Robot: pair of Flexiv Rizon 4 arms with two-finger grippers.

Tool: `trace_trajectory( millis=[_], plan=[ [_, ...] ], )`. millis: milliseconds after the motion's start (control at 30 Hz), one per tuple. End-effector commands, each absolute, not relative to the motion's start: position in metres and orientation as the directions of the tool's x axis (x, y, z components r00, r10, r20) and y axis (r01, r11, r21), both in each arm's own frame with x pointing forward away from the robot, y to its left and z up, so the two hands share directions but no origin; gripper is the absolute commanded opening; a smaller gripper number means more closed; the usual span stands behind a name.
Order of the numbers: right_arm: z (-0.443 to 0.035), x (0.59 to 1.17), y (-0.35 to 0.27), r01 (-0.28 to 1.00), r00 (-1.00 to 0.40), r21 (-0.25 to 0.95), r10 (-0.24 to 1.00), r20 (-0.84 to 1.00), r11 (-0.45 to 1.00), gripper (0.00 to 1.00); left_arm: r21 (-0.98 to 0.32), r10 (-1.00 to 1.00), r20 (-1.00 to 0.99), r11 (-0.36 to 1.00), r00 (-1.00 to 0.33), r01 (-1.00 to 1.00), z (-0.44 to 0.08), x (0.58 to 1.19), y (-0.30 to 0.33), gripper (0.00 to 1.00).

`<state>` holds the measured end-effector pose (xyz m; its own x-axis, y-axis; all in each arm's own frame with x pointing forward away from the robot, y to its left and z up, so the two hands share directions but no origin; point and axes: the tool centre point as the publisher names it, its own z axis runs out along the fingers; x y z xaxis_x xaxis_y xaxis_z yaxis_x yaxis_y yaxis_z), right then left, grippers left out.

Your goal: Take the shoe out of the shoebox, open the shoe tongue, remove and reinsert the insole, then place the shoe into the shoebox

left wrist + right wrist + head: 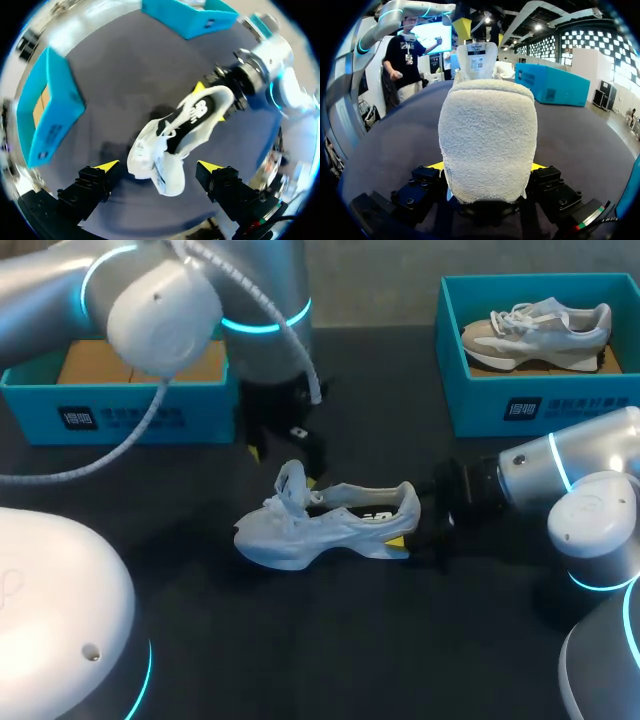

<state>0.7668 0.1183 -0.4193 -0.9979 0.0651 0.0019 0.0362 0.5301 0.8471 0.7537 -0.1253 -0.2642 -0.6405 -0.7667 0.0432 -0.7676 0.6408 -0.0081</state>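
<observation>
Two teal shoeboxes stand at the back of the dark surface (330, 640): the right shoebox (480, 405) holds a beige-and-grey sneaker (535, 332), and the left shoebox (120, 415) shows a brown inside, partly hidden by the left arm (160, 300). Nearer, a white shoe (320, 525) lies on the surface, its fuzzy heel clenched in the right claw (486, 165). Above its toe, the left claw (157, 165) hangs spread wide.

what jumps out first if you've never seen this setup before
A white shoe lies mid-table, its heel clamped in the right pincer, while the open left pincer hovers above its toe end. At the back of the table stand two teal boxes. The right shoebox holds a second shoe, and the left shoebox shows only brown cardboard inside.
</observation>
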Motion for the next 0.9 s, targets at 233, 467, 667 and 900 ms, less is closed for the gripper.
trace_trajectory(
  millis=[233,467,667,900],
  plan=[
    [-0.422,0.769,0.119,0.038,-0.998,0.844,0.066,0.003,0.536,0.0,0.073,-0.326,0.064,0.944,-0.943,-0.322,-0.242,0.759,-0.148,0.0],
    [-0.422,0.769,0.119,0.038,-0.998,0.844,0.066,0.003,0.536,0.0,0.059,-0.32,0.054,0.947,-0.946,-0.316,-0.24,0.758,-0.15,0.0],
    [-0.422,0.769,0.119,0.038,-0.998,0.844,0.066,0.003,0.536,0.0,0.059,-0.32,0.054,0.947,-0.946,-0.316,-0.24,0.758,-0.15,0.0],
    [-0.422,0.769,0.119,0.038,-0.998,0.844,0.066,0.003,0.536,0.0,0.059,-0.32,0.054,0.947,-0.946,-0.316,-0.24,0.758,-0.15,0.0]
  ],
)
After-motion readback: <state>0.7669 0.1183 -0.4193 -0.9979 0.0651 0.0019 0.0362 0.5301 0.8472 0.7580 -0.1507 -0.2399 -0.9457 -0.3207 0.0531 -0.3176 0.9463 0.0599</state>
